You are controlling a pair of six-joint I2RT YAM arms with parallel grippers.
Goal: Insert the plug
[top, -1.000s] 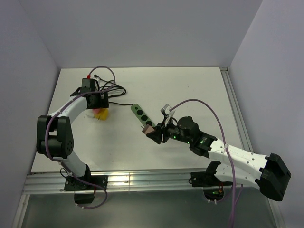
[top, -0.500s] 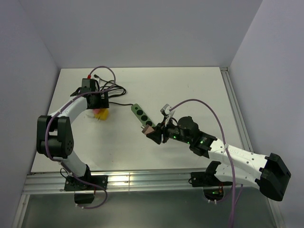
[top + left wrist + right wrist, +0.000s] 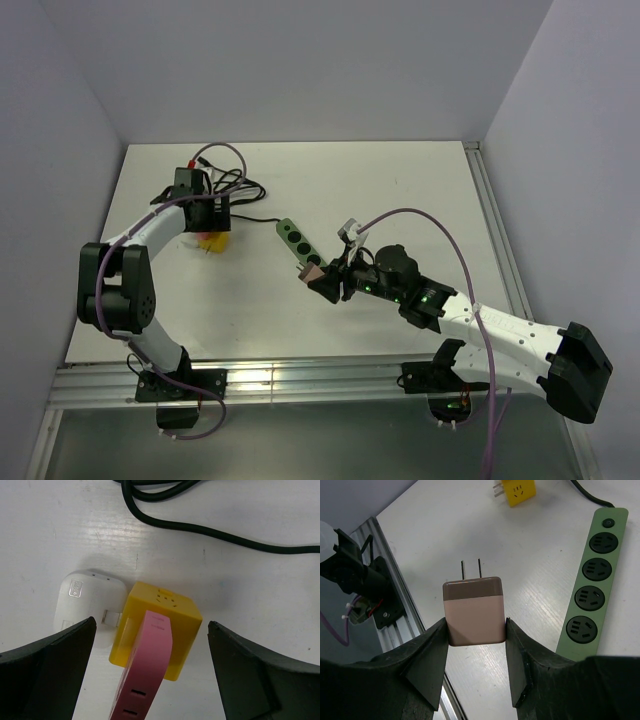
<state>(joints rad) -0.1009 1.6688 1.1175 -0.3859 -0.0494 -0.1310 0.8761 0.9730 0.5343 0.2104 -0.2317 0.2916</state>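
Observation:
My right gripper (image 3: 322, 283) is shut on a tan-and-brown plug (image 3: 474, 609). Its two prongs point away from the wrist, and it hangs above the white table, just left of the near end of the green power strip (image 3: 592, 600). The strip (image 3: 298, 240) lies diagonally at the table's middle with several round sockets facing up. In the top view the plug (image 3: 311, 272) sits by the strip's near end. My left gripper (image 3: 151, 630) is open, its fingers either side of a yellow cube adapter (image 3: 182, 630) and touching nothing.
A pink adapter (image 3: 147, 670) leans on the yellow cube, and a white adapter (image 3: 87, 600) is plugged into its left side. The strip's black cable (image 3: 200, 527) coils at the back left (image 3: 245, 190). An aluminium rail (image 3: 300, 380) runs along the near edge.

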